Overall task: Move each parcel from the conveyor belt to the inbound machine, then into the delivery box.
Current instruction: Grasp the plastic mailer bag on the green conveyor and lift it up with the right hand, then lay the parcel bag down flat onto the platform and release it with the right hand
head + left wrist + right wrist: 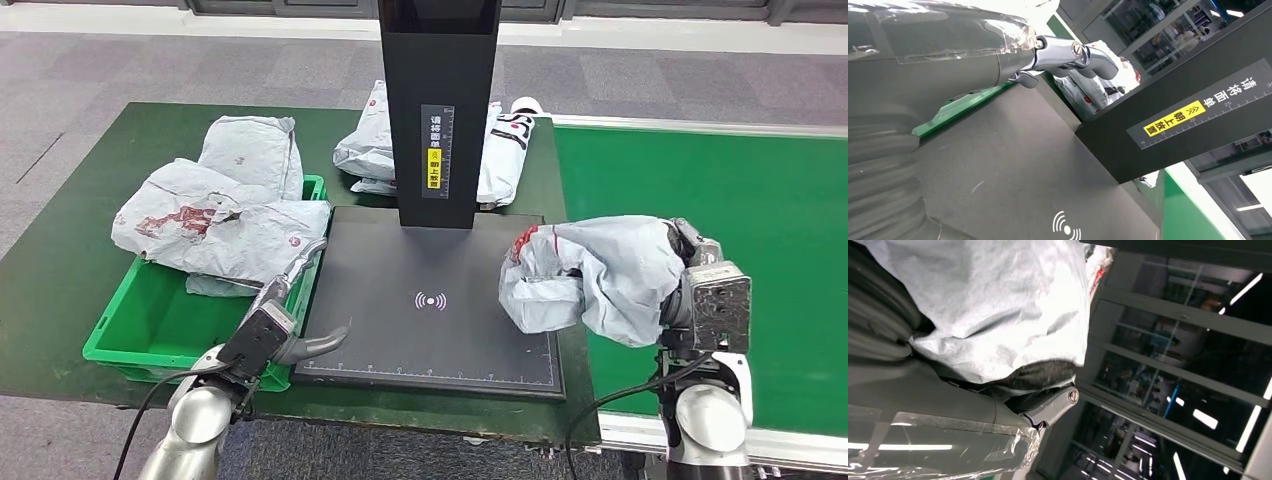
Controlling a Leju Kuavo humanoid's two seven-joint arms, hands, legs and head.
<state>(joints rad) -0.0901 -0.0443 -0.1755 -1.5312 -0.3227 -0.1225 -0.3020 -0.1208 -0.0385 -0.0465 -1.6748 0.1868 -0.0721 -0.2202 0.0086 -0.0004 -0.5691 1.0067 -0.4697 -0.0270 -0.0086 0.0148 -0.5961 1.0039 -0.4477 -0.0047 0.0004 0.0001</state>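
Observation:
My right hand (690, 275) grips a crumpled grey parcel (590, 272) over the right edge of the black inbound machine's scanning plate (400, 320). In the right wrist view the parcel (998, 305) is bunched against the hand (1048, 407), which wraps around it. My left hand (300, 335) hovers at the plate's front left corner, fingers extended and holding nothing. The left wrist view shows that hand (1068, 52) stretched out above the plate (1013, 170). The green delivery box (150, 320) at the left holds several grey parcels (215, 215).
The machine's black column (438, 100) rises at the back of the plate. More parcels (500, 140) lie behind the column. The green conveyor belt (740, 200) runs along the right. The dark green table (60, 280) carries the box and machine.

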